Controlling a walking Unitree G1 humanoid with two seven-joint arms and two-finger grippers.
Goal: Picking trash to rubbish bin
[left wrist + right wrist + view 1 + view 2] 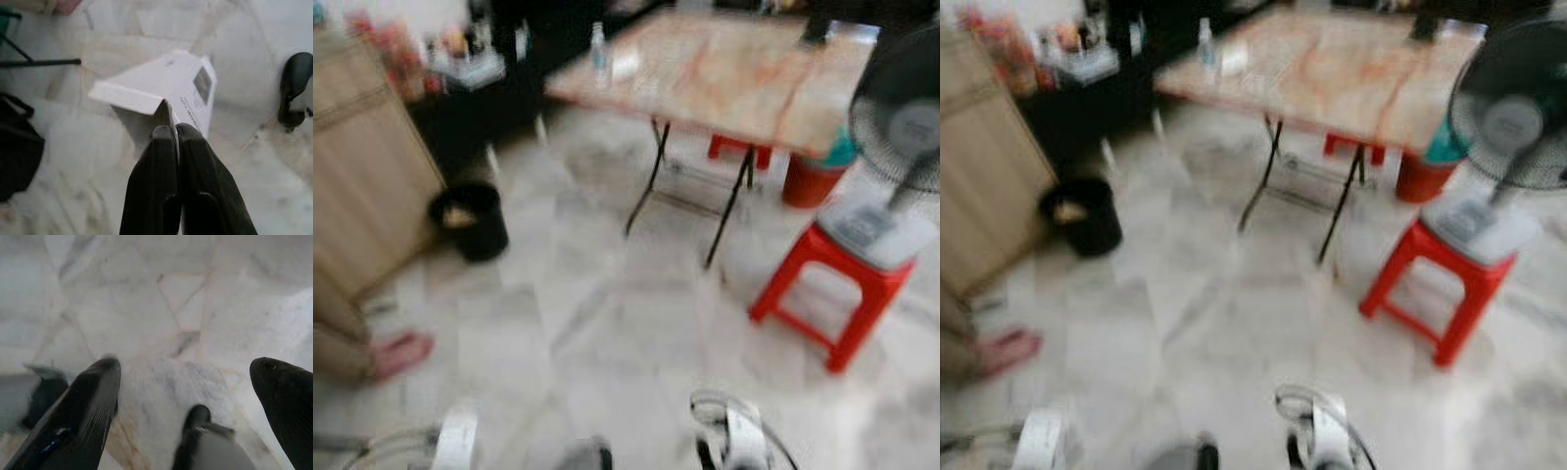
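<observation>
— Trash first: a flat white carton [166, 93] with small printed text, pinched at one edge by the left gripper [175, 131], its two black fingers pressed tight on the card, so it hangs over the pale marble floor [607, 333].

— And the rubbish bin?

— Black bin [470, 220], far left, beside a wooden cabinet [362, 166]. I'd guess it's being carried there.

— The other hand?

— Right gripper [183, 382] holds nothing, fingers spread wide above the floor.
</observation>
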